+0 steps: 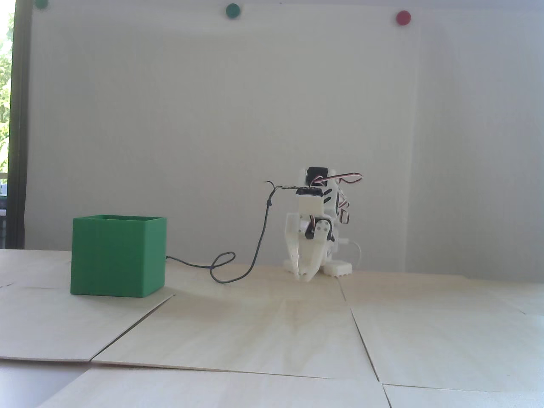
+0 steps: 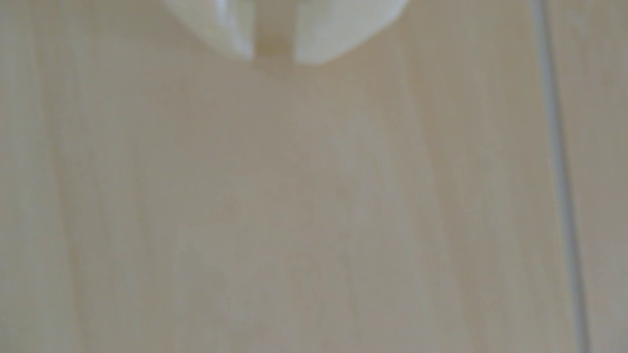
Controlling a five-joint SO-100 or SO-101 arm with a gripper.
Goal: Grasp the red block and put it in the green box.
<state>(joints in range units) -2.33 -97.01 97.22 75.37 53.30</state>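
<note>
The green box point(image 1: 117, 255) stands on the pale wooden table at the left of the fixed view, its open top facing up. The red block shows in neither view. The white arm is folded low at the back of the table, and its gripper point(image 1: 305, 276) points down at a slant with the tips almost on the wood, well to the right of the box. In the blurred wrist view the gripper point(image 2: 274, 57) enters from the top edge. Only a narrow slit shows between its two white fingertips point(image 2: 316, 40), with bare table behind it and nothing held.
A dark cable point(image 1: 238, 272) loops over the table between box and arm. Seams point(image 1: 361, 335) run between the table's wooden panels, and one seam point(image 2: 560, 169) crosses the wrist view. Green dots point(image 1: 232, 10) and a red dot point(image 1: 403, 17) are stuck on the white wall.
</note>
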